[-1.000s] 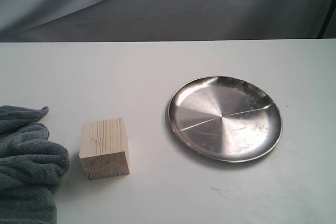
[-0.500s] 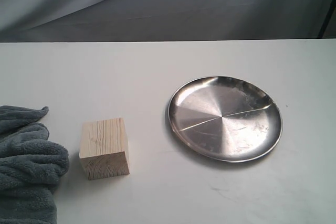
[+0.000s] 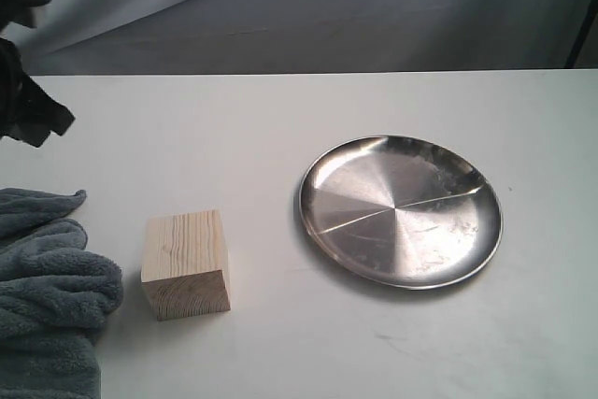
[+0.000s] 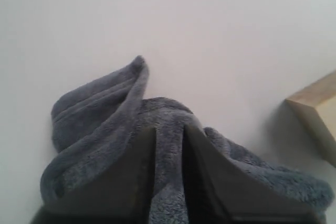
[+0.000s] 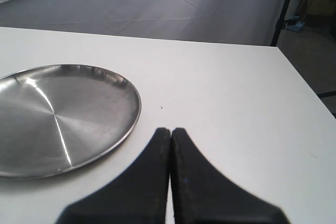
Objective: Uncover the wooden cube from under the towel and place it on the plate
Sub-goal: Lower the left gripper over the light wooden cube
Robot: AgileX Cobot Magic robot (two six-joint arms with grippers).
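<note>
cube (image 3: 185, 263) sits uncovered on the white table (image 3: 280, 109), flat on one face, grain lines showing on top and front. towel (image 3: 47, 296) is bunched in a thick heap just beside it on the left, with a thin strip of table between the two. the heap runs out of the exterior view at its left and bottom edges. plate (image 3: 400, 210) lies flat to the right of the cube, well apart from it, shiny with faint scratches. cube is not on the plate yet. left arm (image 3: 23, 72) shows only as a dark piece at the far left edge of the exterior view, higher in the picture than the towel; its fingertips are inside that view. left gripper (image 4: 169, 129), per its wrist view: jaws stand a narrow slit apart and point at the towel heap, and fleece fills the slit. cannot tell whether that fleece is pinched or just seen behind the fingers. a corner of the cube shows at the edge of that view, beside the towel. right gripper (image 5: 171, 130): its two dark fingers (image 5: 152, 182) are pressed together tip to tip with nothing between them, over plain table just beside the plate's rim and not touching it. grey cloth backdrop (image 3: 327, 7) hangs behind the table.
</note>
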